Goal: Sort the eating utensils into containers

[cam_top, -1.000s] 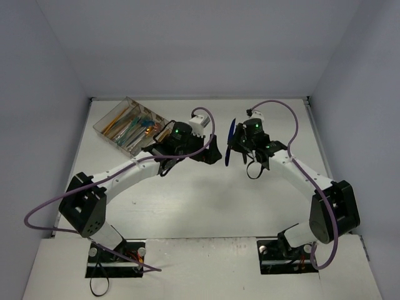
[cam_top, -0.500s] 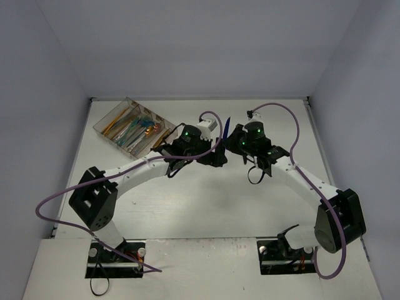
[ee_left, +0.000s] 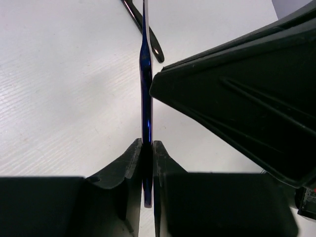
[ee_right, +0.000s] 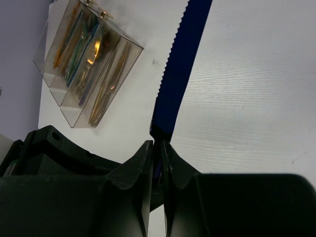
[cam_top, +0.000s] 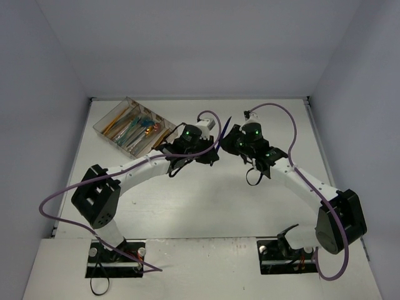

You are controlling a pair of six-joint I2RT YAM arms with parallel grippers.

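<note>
Now | left fingers (ee_left: 129, 165), right fingers (ee_right: 140, 170): both clamp, seemingly, one blue knife (ee_right: 178, 69) | serrations: right wrist only

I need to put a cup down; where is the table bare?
Bare: the table from the held blue knife to the near edge, and the far right corner. Crowded: the centre, where left gripper and right gripper meet, and the tray at far left.

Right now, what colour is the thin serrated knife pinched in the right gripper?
Deep metallic blue. The thin serrated knife shows best in the right wrist view.
</note>
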